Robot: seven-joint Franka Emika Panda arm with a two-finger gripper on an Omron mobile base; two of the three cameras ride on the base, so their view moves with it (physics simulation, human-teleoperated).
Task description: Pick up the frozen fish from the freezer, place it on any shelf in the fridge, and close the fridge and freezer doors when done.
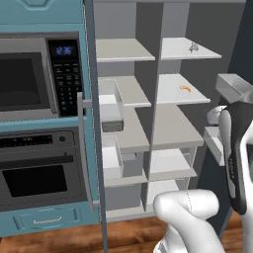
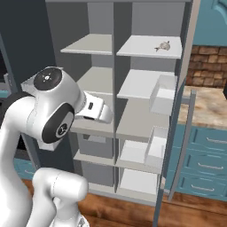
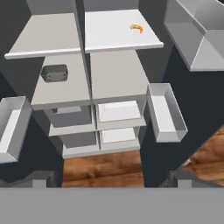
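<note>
the frozen fish (image 1: pixel 193 47) already lay on the top shelf (image 1: pixel 207 53) of the fridge (image 1: pixel 173 133), above the gripper (image 3: pixel 112 181). judged next: back clear, then swing each door shut by its outer edge. the jaws stood wide, empty, the hand pulled back, pointing down at the lower shelves.

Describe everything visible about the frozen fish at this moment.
The frozen fish is a tiny grey-brown shape with spiky fins and tail, too small to show finer detail. It lies flat on the topmost pale grey shelf of the wider right half, near that board's right-hand side and toward its front edge, as the right base view also shows. Only the shelf touches it; nothing else sits on that board, and the doors stand open.
</note>
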